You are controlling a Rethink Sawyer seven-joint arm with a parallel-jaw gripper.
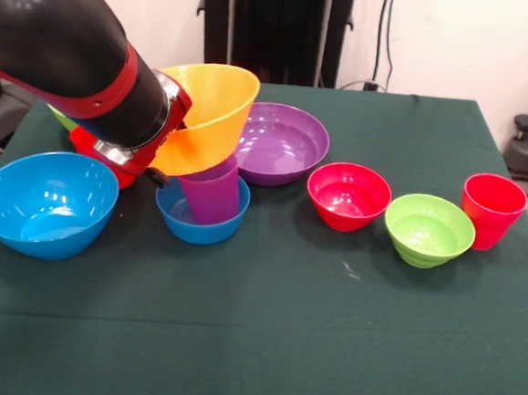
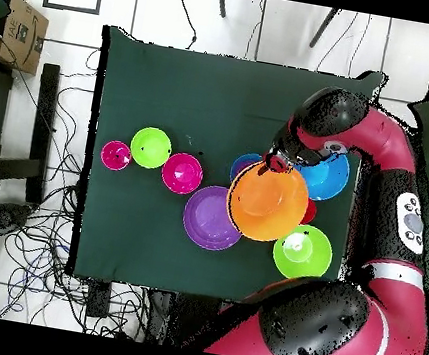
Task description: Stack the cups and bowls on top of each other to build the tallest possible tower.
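From the front, we see the yellow bowl [image 1: 206,115] tilted at the arm's end above the purple cup [image 1: 211,192], which stands in the small blue bowl [image 1: 201,215]; we cannot tell the claw's state. From overhead, the yellow bowl [image 2: 268,201] covers both, so it may land crooked and topple the cup.

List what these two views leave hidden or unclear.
- Gripper: the arm hides its fingers in the front view, the yellow bowl in the overhead view.
- Purple cup: its rim is under the yellow bowl, so contact is unclear.
- Large green bowl: the arm nearly hides it in the front view.
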